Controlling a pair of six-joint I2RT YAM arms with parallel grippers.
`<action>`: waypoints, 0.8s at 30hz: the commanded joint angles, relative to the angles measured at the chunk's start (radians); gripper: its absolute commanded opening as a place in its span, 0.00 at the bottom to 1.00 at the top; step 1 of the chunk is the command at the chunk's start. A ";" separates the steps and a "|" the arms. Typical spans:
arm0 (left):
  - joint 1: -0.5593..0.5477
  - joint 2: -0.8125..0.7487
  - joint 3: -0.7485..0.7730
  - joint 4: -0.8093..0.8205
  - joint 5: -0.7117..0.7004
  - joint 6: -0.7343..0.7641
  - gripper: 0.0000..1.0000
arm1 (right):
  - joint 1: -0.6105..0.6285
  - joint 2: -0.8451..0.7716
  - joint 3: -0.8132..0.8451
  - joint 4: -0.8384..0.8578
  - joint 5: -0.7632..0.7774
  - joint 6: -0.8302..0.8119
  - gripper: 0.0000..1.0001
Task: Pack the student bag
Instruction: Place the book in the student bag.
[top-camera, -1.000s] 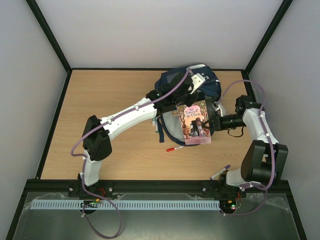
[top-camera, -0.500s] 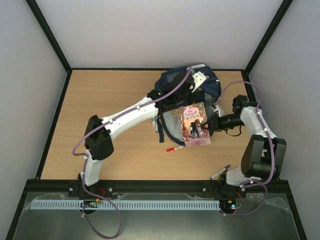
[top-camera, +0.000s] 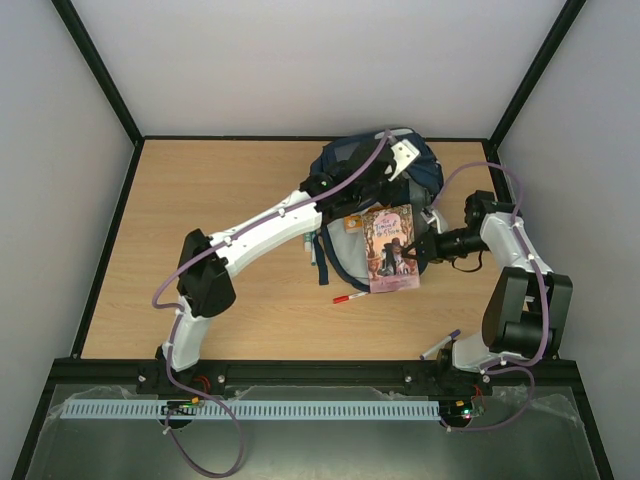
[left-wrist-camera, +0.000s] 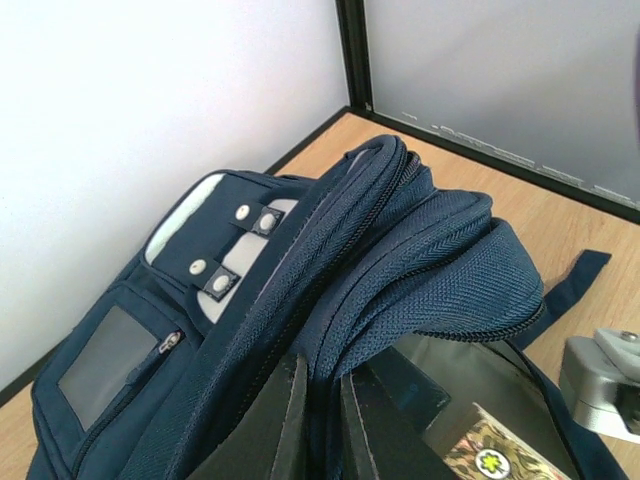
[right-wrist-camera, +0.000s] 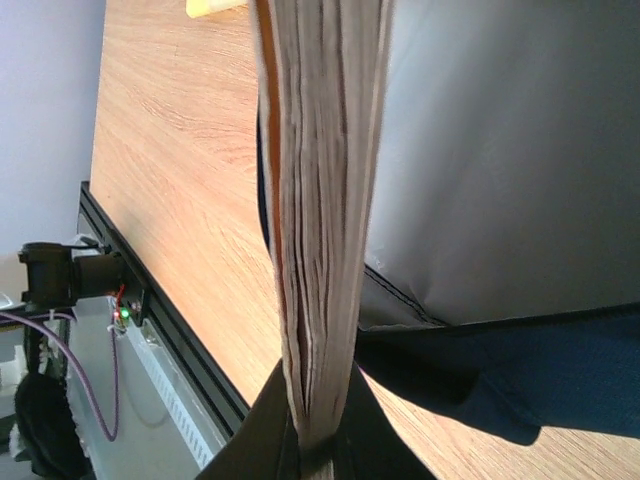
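Your left gripper (left-wrist-camera: 322, 372) pinches the rim of the floppy navy-blue fabric backpack (left-wrist-camera: 420, 260), one o'clock; right gripper (right-wrist-camera: 320, 400) clamps a stiff paperback (right-wrist-camera: 320, 200).

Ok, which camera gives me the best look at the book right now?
Top external: the book shows nearly its whole illustrated cover, held over the student bag. Right wrist sees only its page edges, clamped in the right hand. Left wrist catches just one corner, low beside the bag's fabric.
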 joint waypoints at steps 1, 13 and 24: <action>-0.027 -0.083 -0.012 0.153 0.011 -0.013 0.03 | 0.002 0.044 0.026 -0.014 -0.060 0.039 0.01; -0.058 -0.106 -0.028 0.134 -0.015 -0.009 0.04 | 0.046 0.175 0.108 0.195 -0.071 0.304 0.01; -0.060 -0.121 -0.068 0.134 -0.028 -0.019 0.04 | 0.088 0.318 0.147 0.278 0.016 0.332 0.12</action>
